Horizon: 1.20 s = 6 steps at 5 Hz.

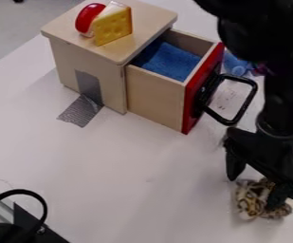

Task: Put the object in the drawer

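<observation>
Straddling the patterned bundle (249,202) on the worktop (98,175) at lower right with fingers (235,167) set wide apart, apparently gripping nothing. Probably dealing with something light, soft and easily squashed; calling for a pinch across the bunched middle, not a loose fold. Needing to clear the black handle (228,121) and red drawer front (190,111), above centre, before reaching the blue cloth (170,60) inside; risking snagging there.

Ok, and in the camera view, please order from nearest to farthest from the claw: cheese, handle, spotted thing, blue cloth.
1. Spotted thing: at the claw.
2. Handle: on the drawer front.
3. Blue cloth: inside the drawer.
4. Cheese: on the box.
</observation>
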Motion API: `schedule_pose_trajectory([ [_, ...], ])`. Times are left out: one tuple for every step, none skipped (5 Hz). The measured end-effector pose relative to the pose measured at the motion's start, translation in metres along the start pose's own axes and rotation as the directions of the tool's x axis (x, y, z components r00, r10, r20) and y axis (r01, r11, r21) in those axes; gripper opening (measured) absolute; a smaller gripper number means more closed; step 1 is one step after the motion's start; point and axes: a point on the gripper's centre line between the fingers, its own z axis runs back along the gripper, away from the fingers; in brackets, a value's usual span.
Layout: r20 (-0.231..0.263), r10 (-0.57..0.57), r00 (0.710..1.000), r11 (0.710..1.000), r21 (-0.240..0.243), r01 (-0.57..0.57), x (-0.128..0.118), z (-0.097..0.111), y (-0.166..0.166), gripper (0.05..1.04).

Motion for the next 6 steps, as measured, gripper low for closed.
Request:
schedule_pose_trajectory([
  [-0.026,-0.011,1.0,1.0,-0.018,0.01,0.002,-0.011,-0.007,0.969],
  [-0.028,-0.046,0.999,0.999,-0.02,0.046,-0.002,-0.012,-0.018,0.736],
  [-0.033,-0.055,0.998,0.998,-0.004,0.055,-0.005,-0.009,-0.021,0.503],
  [-0.051,-0.038,0.998,0.996,0.073,0.042,-0.016,0.01,-0.005,0.376],
  [0.01,0.007,1.0,0.994,0.109,-0.008,-0.016,0.054,0.009,0.313],
  [0.091,0.085,0.992,0.987,0.129,-0.097,-0.018,0.099,0.039,0.302],
])
